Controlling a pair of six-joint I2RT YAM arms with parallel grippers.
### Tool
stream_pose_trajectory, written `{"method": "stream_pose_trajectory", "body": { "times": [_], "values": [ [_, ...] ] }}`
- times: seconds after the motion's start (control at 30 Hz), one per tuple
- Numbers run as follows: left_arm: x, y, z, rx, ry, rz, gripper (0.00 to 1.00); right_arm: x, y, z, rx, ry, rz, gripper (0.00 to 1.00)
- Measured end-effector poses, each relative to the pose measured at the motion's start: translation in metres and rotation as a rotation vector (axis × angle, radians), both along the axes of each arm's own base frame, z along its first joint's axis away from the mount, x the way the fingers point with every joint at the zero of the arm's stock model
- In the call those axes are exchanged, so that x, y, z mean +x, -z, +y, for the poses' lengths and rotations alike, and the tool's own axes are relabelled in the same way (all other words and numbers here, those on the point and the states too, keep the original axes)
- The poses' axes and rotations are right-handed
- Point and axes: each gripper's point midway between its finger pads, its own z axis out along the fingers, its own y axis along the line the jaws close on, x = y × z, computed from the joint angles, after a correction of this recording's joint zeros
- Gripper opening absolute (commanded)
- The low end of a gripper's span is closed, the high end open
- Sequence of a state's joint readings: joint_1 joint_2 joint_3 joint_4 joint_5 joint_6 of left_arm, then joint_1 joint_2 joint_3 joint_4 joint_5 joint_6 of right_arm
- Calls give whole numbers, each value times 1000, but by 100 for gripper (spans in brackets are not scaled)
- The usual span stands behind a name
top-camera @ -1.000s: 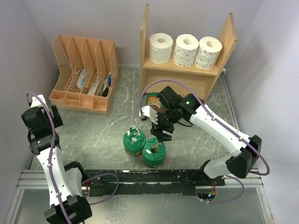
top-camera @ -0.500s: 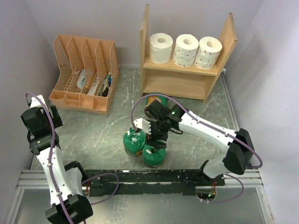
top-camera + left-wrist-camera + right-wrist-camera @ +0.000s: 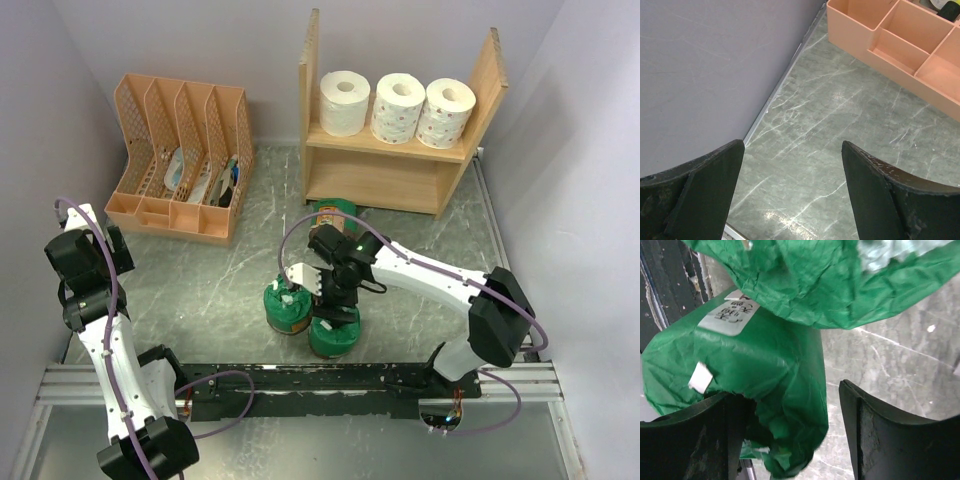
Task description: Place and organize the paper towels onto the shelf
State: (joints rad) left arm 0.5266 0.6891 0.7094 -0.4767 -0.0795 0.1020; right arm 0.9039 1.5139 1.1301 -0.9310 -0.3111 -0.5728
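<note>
Grey-green marbled table [image 3: 220,290] with pale lilac walls on three sides. At the back, right of centre, stands the light wooden shelf [image 3: 492,80], with two boards between tall side panels. Three white paper towels [image 3: 398,107] stand side by side on its upper board, hollow cores facing up; the lower space shows nothing inside. An orange slotted file organizer [image 3: 180,215] sits at the back left, well apart from the shelf, with small items in some of its slots.

Three green-wrapped rolls are on the table. Two of them [image 3: 283,312] stand touching near the front rail. The third [image 3: 335,208], with a brownish end, lies just in front of the shelf, partly hidden by the right arm.

The right gripper [image 3: 790,440] is lowered over the nearer green roll [image 3: 750,370], fingers spread around its crinkled wrap and not clamped. One finger is at the wrap; the other stands clear.

The left gripper [image 3: 792,190] hangs spread wide over bare table beside the left wall.
</note>
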Motion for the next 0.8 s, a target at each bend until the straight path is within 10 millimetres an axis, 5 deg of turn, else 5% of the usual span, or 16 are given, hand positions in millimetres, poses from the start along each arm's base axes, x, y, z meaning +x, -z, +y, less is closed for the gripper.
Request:
{"method": "stream_pose_trajectory", "body": {
  "times": [0.23,0.8],
  "values": [
    [1,0,-1,-2,5,-1,91,-4,6,-7,-21,4,7,59],
    [1,0,-1,0,7,1,91,6,-15,-4,-13,15,-39,58]
  ]
}}
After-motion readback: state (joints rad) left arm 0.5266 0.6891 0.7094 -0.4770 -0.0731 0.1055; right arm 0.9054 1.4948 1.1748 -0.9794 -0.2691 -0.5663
